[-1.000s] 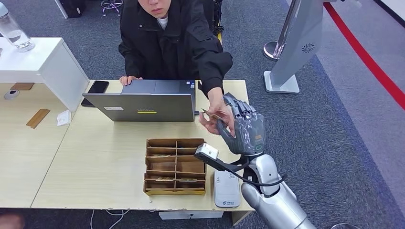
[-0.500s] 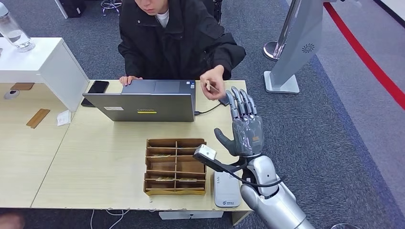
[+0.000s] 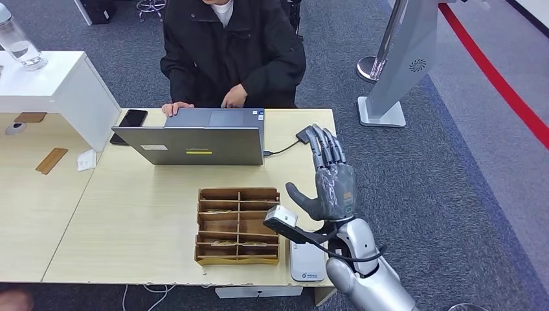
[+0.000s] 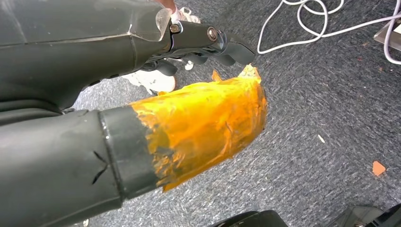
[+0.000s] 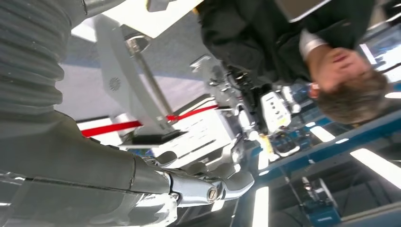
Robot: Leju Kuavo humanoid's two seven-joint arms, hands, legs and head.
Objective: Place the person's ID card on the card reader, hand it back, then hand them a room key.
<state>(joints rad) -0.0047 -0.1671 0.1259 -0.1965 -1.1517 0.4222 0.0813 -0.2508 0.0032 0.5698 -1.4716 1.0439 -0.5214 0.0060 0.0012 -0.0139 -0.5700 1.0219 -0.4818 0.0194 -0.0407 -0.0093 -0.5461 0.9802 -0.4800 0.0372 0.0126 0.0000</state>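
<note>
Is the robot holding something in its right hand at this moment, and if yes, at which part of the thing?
No, nothing is held. The right hand is raised above the table with its fingers apart and nothing between them.

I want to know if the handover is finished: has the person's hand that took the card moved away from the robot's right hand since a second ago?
Yes. The person's hand has pulled back across the table to the far edge of the laptop, away from the right hand, which is open.
</note>
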